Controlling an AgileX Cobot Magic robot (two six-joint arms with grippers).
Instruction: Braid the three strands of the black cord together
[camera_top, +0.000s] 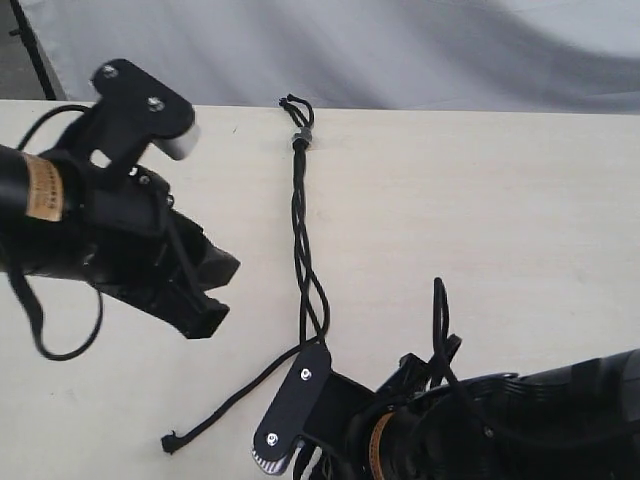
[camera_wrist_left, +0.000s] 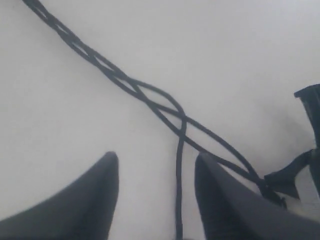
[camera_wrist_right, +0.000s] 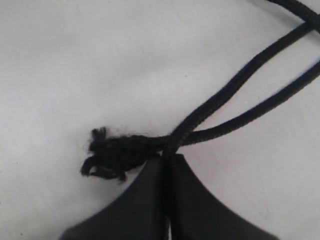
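Observation:
The black cord (camera_top: 298, 215) lies down the middle of the table, its grey band (camera_top: 301, 138) and small loops at the far end. It is braided down to where the three strands (camera_wrist_left: 150, 100) spread apart. One loose strand (camera_top: 235, 392) trails to the near left and ends in a knotted tip (camera_top: 170, 441). My left gripper (camera_wrist_left: 156, 156) hovers open with the cord well below its fingers, untouched. My right gripper (camera_wrist_right: 167, 157) is shut on another strand (camera_wrist_right: 220, 97); a third strand's frayed knot (camera_wrist_right: 111, 152) lies beside the jaws.
The pale wooden table (camera_top: 500, 220) ends at a far edge backed by grey cloth (camera_top: 400, 50). My left arm (camera_top: 110, 230) hangs over the left side. The right arm's camera mount (camera_top: 295, 405) hides its fingers in the exterior view. Glossy arm cables (camera_top: 440, 320) loop nearby.

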